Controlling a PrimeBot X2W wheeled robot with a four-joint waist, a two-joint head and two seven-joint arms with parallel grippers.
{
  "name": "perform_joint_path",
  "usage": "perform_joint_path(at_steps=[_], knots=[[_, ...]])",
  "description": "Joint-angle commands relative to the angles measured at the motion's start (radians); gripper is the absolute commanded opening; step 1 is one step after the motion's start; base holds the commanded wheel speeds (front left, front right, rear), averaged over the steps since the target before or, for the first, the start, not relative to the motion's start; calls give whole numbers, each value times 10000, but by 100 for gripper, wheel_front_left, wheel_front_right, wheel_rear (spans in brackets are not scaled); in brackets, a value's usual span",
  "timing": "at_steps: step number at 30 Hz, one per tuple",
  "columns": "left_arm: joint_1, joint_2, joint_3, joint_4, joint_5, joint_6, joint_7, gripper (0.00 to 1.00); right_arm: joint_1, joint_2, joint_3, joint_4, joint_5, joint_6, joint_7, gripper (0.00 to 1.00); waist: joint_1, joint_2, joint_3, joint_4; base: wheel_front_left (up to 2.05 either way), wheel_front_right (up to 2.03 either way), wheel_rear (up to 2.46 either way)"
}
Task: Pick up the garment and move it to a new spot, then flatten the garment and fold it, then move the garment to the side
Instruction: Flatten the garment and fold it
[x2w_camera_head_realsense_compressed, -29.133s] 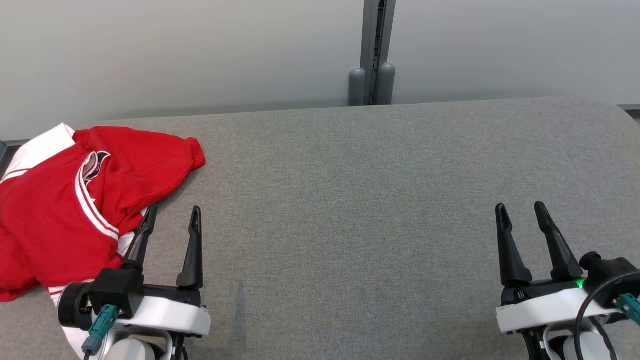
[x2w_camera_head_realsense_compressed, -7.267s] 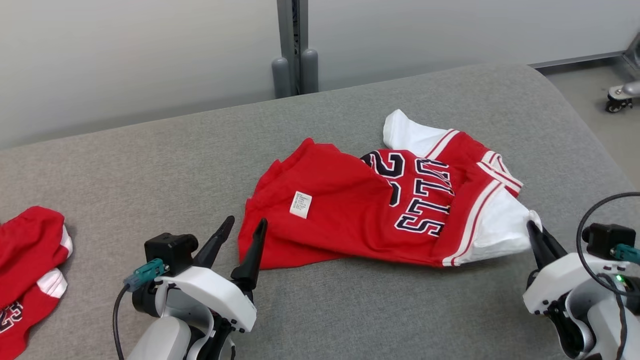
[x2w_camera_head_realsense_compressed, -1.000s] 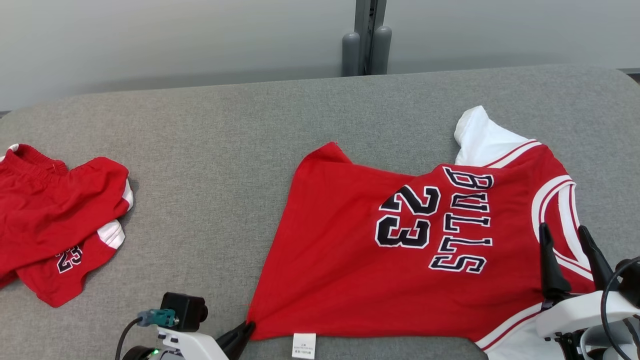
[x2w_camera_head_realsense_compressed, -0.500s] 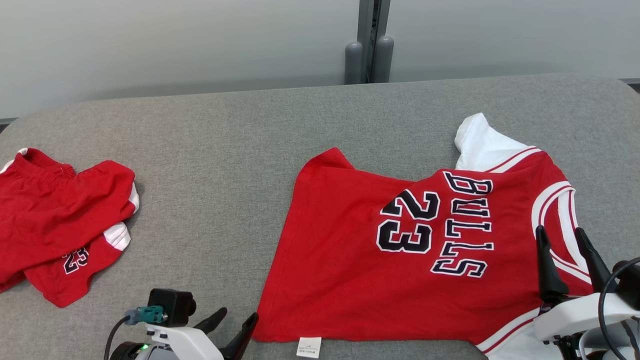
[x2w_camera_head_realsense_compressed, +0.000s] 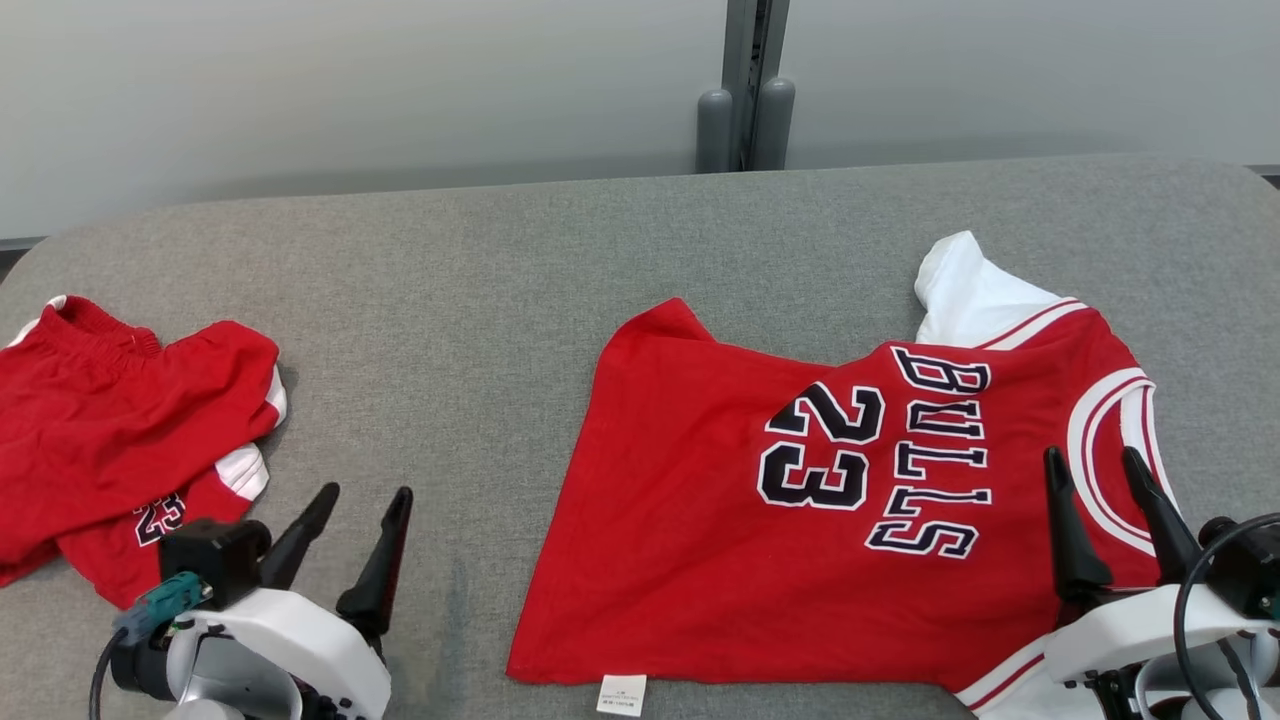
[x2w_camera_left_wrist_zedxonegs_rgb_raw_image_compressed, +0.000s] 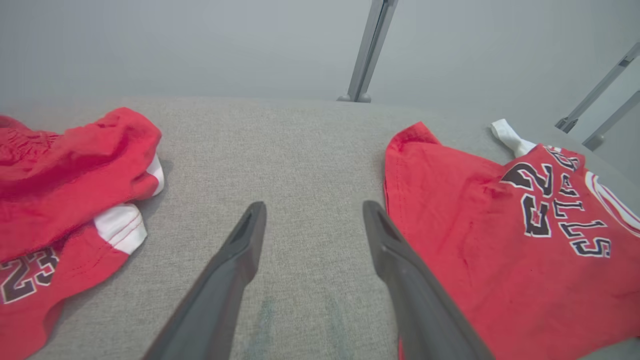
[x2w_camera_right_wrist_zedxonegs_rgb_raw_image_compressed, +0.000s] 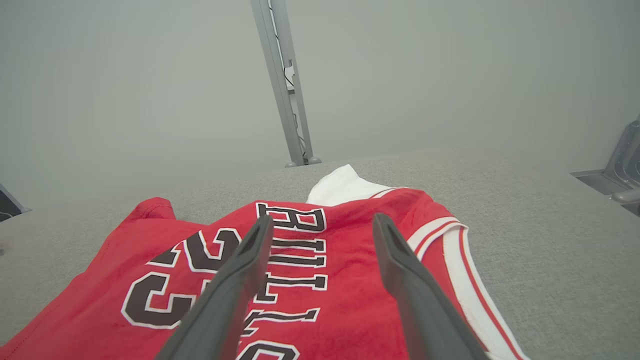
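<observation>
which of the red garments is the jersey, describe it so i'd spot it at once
Take the grey table and look at its right half, in front of the grey post at the wall. The jersey lies spread flat there, neck towards the right gripper. Unlike the bunched red shorts at the table's left edge, it carries large BULLS lettering and a white sleeve.

Grey padded table (x2w_camera_head_realsense_compressed: 600, 250), pale wall (x2w_camera_head_realsense_compressed: 350, 90)
</observation>
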Motion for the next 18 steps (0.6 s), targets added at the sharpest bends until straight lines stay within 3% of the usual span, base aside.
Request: perform_joint_path(at_steps=[1,14,18], knots=[[-179,-51,151,58,120,56,-397,100,-67,-63,27,-30,-9,3,-111,100,0,-1,-34,-19,0,0,0],[368,-623,1008,251,406,376,-2713,100,431,-66,499,-346,169,3,-676,100,0,-1,-304,-152,0,0,0],[591,-864,1163,225,653,200,-2906,100,647,-62,445,-609,193,3,-1107,100,0,-1,-353,-105,0,0,0]])
